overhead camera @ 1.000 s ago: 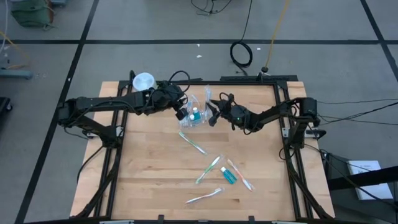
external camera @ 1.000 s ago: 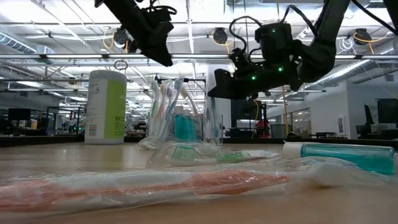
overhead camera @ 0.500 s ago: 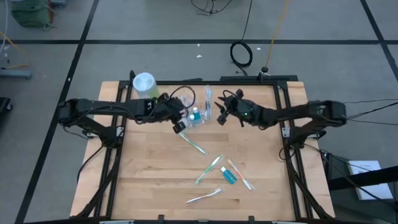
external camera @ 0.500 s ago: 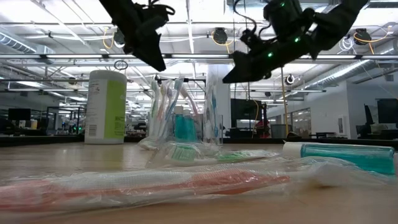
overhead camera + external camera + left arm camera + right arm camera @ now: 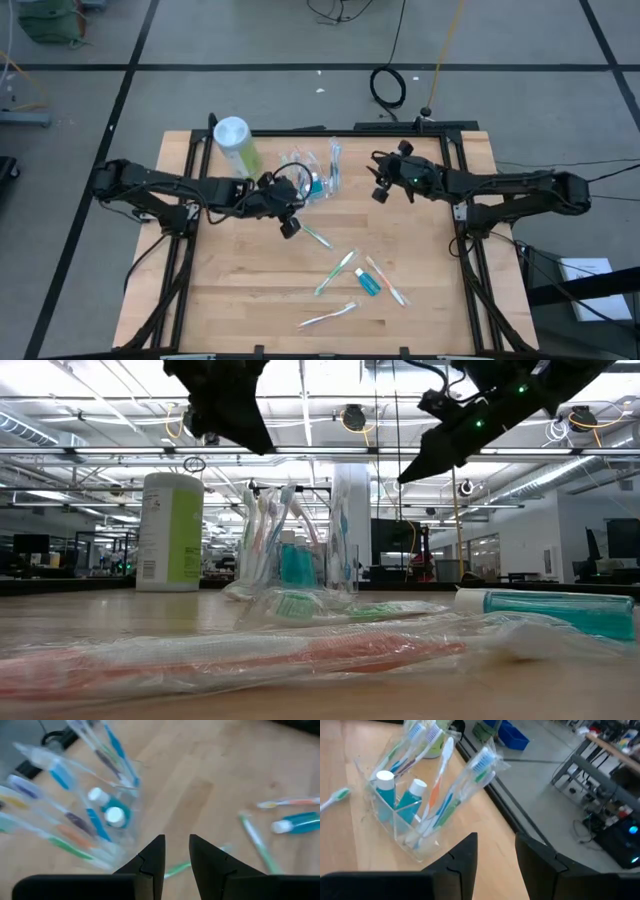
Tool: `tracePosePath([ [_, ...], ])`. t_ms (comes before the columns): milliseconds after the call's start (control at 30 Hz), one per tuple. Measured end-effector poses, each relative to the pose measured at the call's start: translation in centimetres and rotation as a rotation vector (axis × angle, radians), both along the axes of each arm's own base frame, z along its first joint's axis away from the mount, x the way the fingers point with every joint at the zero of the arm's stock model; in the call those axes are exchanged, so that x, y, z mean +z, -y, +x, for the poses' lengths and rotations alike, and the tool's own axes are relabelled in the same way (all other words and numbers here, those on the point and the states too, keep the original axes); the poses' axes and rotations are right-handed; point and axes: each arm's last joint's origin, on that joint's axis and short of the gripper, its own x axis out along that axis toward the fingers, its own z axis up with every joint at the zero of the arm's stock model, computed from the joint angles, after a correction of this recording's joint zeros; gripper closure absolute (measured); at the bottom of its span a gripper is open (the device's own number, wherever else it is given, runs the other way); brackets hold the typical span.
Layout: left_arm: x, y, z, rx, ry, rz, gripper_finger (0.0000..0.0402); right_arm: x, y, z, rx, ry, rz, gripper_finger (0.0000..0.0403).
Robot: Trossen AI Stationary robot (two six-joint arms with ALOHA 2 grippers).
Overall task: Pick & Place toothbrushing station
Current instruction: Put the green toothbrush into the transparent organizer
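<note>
The toothbrushing station [image 5: 316, 177] is a small clear holder with blue, green, white and orange toothbrushes and two blue white-capped tubes. It stands on its base at the table's far middle and also shows in the low view [image 5: 295, 555], the left wrist view [image 5: 97, 812] and the right wrist view [image 5: 412, 805]. My left gripper [image 5: 289, 226] hangs open and empty just near-left of it; its fingers show in the left wrist view [image 5: 176, 857]. My right gripper [image 5: 380, 191] is open and empty to the station's right, raised above the table [image 5: 425, 460].
A tall green canister with a white lid [image 5: 236, 146] stands left of the station. Loose wrapped toothbrushes [image 5: 336, 272] and a blue tube [image 5: 366, 283] lie on the near half of the wooden table [image 5: 230, 290]. Another toothbrush [image 5: 317, 236] lies close to my left gripper.
Both grippers have drawn away from the station, which has stayed in place. My left gripper has gone toward the table's near edge. My right gripper has gone toward the right edge and upward.
</note>
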Motion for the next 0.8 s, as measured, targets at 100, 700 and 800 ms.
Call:
tracePosePath([
  [100, -0.3, 1.1, 0.3, 0.017, 0.025, -0.050, 0.0311, 0.2, 0.0, -0.1, 0.019, -0.023, -0.041, 0.0275],
  [700, -9.7, 3.7, 4.5, 0.536, -0.037, -0.462, 0.0304, 0.1, -0.1, -0.2, 0.025, -0.034, -0.041, 0.0275],
  [800, -10.5, 2.6, 4.9, 0.556, -0.076, -0.487, 0.0288, 0.0, -0.5, -0.1, 0.037, -0.042, -0.033, 0.0275],
])
